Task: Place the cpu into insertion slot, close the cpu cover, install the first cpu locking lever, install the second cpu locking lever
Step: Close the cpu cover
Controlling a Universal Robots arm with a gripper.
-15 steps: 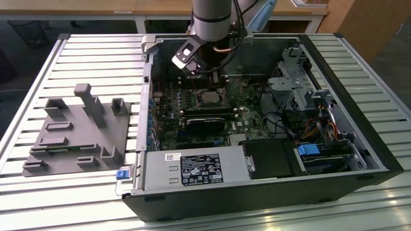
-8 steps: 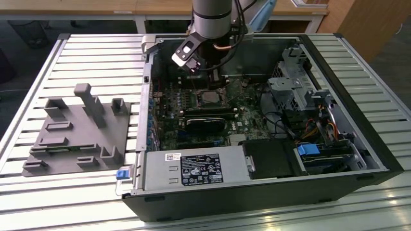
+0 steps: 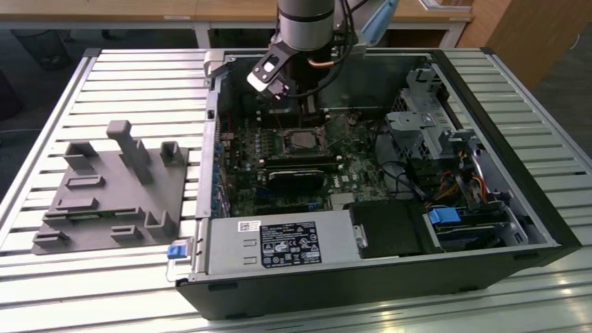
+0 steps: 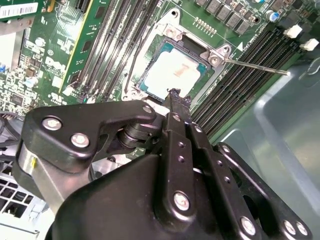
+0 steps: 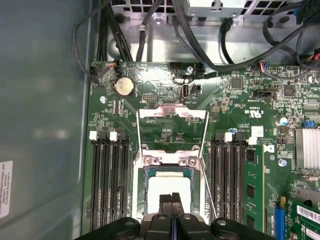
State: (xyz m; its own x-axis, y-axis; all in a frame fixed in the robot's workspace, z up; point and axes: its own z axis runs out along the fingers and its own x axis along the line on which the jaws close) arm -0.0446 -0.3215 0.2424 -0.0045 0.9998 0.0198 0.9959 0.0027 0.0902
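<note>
Black two-finger gripper [image 5: 171, 200], fingertips pressed together and holding nothing, poised at one edge of the small square, pale silvery-beige cpu [image 5: 162, 184]. The cpu lies seated in the silver-rimmed insertion slot [image 5: 144, 186] of the green circuit board [image 5: 235, 100]. The thin silvery windowed cpu cover [image 5: 172, 113] lies flipped open beyond its hinge (wire levers [image 5: 204, 145] released), so cover-closing appears the step in hand; it would call for catching the cover's free edge without scraping the chip.
</note>
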